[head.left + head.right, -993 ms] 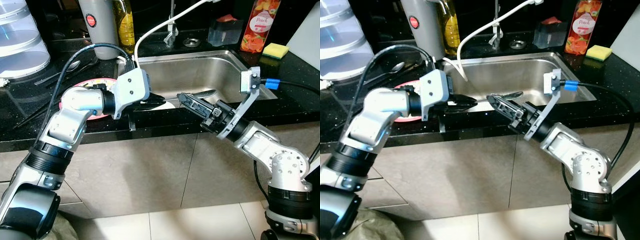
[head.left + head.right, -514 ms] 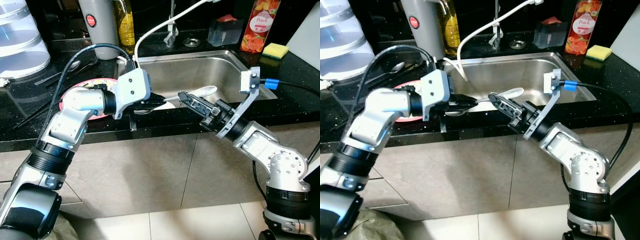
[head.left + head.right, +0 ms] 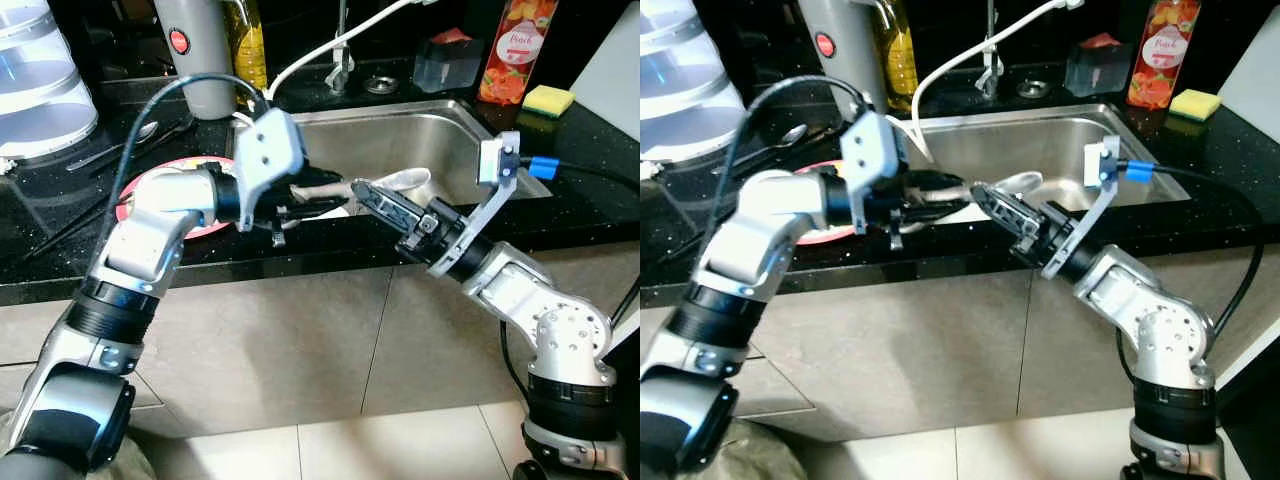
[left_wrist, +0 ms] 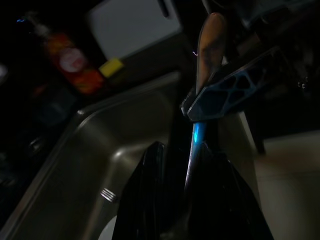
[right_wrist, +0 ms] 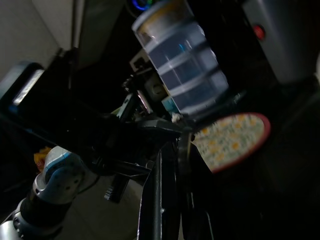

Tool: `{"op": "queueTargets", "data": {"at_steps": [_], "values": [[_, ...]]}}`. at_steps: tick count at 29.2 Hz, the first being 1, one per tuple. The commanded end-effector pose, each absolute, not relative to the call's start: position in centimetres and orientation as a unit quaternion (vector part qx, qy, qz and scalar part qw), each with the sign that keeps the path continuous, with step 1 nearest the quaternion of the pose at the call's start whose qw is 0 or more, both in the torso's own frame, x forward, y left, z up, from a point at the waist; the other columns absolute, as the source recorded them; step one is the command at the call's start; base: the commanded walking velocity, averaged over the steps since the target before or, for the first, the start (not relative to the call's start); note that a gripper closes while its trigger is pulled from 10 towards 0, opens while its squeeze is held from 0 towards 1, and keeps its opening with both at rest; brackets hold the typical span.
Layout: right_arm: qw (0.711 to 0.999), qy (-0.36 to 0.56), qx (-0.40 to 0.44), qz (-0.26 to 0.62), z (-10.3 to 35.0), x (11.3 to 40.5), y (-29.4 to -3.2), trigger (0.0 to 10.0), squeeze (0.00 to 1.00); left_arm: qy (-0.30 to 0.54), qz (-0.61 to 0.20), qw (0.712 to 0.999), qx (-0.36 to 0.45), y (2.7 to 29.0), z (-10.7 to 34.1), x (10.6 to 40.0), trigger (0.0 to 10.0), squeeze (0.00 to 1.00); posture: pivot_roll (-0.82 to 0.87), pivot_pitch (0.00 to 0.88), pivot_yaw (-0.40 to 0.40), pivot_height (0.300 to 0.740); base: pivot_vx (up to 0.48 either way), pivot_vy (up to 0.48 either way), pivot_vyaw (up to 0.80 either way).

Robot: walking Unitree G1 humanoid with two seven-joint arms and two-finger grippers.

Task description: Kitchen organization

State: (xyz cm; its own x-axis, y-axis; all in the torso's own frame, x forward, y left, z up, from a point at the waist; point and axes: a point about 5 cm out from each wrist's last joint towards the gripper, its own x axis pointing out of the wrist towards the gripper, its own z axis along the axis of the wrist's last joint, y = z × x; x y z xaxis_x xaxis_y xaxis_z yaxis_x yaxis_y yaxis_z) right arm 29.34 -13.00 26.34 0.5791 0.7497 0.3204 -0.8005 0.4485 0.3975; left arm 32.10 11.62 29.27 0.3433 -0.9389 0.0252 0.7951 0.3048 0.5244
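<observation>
Over the sink's (image 3: 470, 125) front edge, mid-frame, both grippers are at one spoon (image 3: 405, 181): left gripper (image 3: 322, 198) open around the handle, right gripper (image 3: 362, 190) pinching it near the bowl. Left wrist view shows its bowl above the right's finger (image 4: 230, 90).

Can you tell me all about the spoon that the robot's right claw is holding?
The spoon looks like shiny silver metal, with a long thin handle and a rounded bowl. It is held level above the front edge of the sink, not resting on anything. The left claw is open around the handle end, and the right claw is closed on it nearer the middle. The bowl pokes out past the right claw, over the basin.
</observation>
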Motion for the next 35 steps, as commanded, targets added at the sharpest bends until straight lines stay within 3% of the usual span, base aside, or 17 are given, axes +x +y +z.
{"op": "queueTargets", "data": {"at_steps": [1, 3, 9, 12, 14, 15, 19, 21, 22, 24, 25, 27, 28, 30, 35], "values": [[0.897, -0.023, 0.246, 0.366, 24.5, 31.5, -14.4, 10.0, 0.00, -0.209, -0.504, 0.816, 0.190, 14.1, 31.5, 31.7, 10.0, 0.00, 0.02, 0.000, 0.038, 0.740, 0.000, 0.000, 0.00], [0.924, -0.026, 0.235, 0.300, 24.2, 33.4, -15.2, 10.0, 0.00, -0.223, -0.483, 0.830, 0.166, 14.8, 32.0, 31.5, 10.0, 0.00, 0.04, 0.000, 0.020, 0.740, 0.000, 0.000, 0.00], [0.951, -0.014, 0.198, 0.238, 23.0, 36.3, -15.9, 10.0, 0.00, -0.279, -0.433, 0.854, 0.076, 16.0, 34.0, 30.4, 10.0, 0.00, 0.11, 0.000, -0.046, 0.740, 0.000, 0.000, 0.00], [0.960, -0.007, 0.197, 0.201, 22.6, 37.3, -16.3, 10.0, 0.00, -0.272, -0.416, 0.865, 0.069, 16.4, 33.6, 30.3, 10.0, 0.00, 0.13, 0.005, -0.061, 0.740, 0.000, 0.000, 0.00], [0.964, -0.010, 0.196, 0.180, 22.7, 37.9, -16.5, 10.0, 0.00, -0.260, -0.403, 0.875, 0.069, 16.6, 33.1, 30.4, 10.0, 0.00, 0.14, 0.009, -0.072, 0.740, 0.000, 0.000, 0.00], [0.975, -0.030, 0.172, 0.135, 23.4, 39.0, -17.1, 10.0, 0.00, -0.228, -0.365, 0.901, 0.053, 17.0, 32.1, 30.9, 10.0, 0.00, 0.16, 0.012, -0.082, 0.740, 0.000, 0.000, 0.00], [0.983, -0.058, 0.141, 0.102, 24.5, 39.7, -17.4, 10.0, 0.00, -0.200, -0.325, 0.924, 0.031, 17.2, 31.1, 31.6, 10.0, 0.00, 0.17, 0.011, -0.089, 0.740, 0.000, 0.000, 0.00], [0.988, -0.100, 0.097, 0.073, 26.4, 40.3, -17.5, 10.0, 0.00, -0.155, -0.268, 0.951, 0.009, 16.9, 29.5, 32.7, 10.0, 0.00, 0.19, 0.015, -0.106, 0.740, 0.000, 0.000, 0.00], [0.991, -0.118, 0.051, 0.049, 27.2, 40.5, -17.6, 10.0, 0.08, -0.128, -0.240, 0.962, 0.003, 16.7, 28.4, 33.2, 10.0, 0.00, 0.20, 0.015, -0.109, 0.740, 0.000, 0.000, 0.00], [0.991, -0.129, 0.019, 0.035, 27.7, 40.7, -17.7, 10.0, 0.08, -0.112, -0.223, 0.968, 0.000, 16.6, 27.7, 33.4, 10.0, 0.00, 0.20, 0.014, -0.109, 0.740, 0.000, 0.000, 0.00], [0.988, -0.151, -0.031, 0.012, 28.3, 40.6, -17.8, 10.0, 1.00, -0.105, -0.204, 0.973, 0.000, 16.5, 27.3, 33.5, 10.0, 0.00, 0.20, 0.014, -0.109, 0.740, 0.000, 0.000, 0.00], [0.977, -0.198, -0.075, 0.001, 29.5, 40.3, -17.8, 10.0, 1.00, -0.098, -0.186, 0.978, -0.011, 16.6, 27.0, 33.5, 10.0, 0.00, 0.21, 0.010, -0.106, 0.740, 0.000, 0.000, 0.00], [0.970, -0.233, -0.072, 0.005, 30.6, 39.9, -17.7, 10.0, 0.00, -0.092, -0.177, 0.980, -0.018, 16.7, 26.9, 33.5, 10.0, 0.00, 0.21, 0.010, -0.099, 0.740, 0.000, 0.000, 0.00], [0.958, -0.277, -0.073, 0.002, 31.9, 39.4, -17.8, 10.0, 0.00, -0.085, -0.170, 0.981, -0.025, 16.7, 26.7, 33.5, 10.0, 0.00, 0.20, 0.011, -0.096, 0.740, 0.000, 0.000, 0.00], [0.885, -0.453, -0.101, -0.023, 38.4, 35.8, -17.4, 10.0, 0.00, -0.070, -0.155, 0.984, -0.049, 16.0, 26.4, 34.2, 10.0, 0.00, 0.17, 0.000, -0.054, 0.740, 0.000, 0.000, 0.00]]}}
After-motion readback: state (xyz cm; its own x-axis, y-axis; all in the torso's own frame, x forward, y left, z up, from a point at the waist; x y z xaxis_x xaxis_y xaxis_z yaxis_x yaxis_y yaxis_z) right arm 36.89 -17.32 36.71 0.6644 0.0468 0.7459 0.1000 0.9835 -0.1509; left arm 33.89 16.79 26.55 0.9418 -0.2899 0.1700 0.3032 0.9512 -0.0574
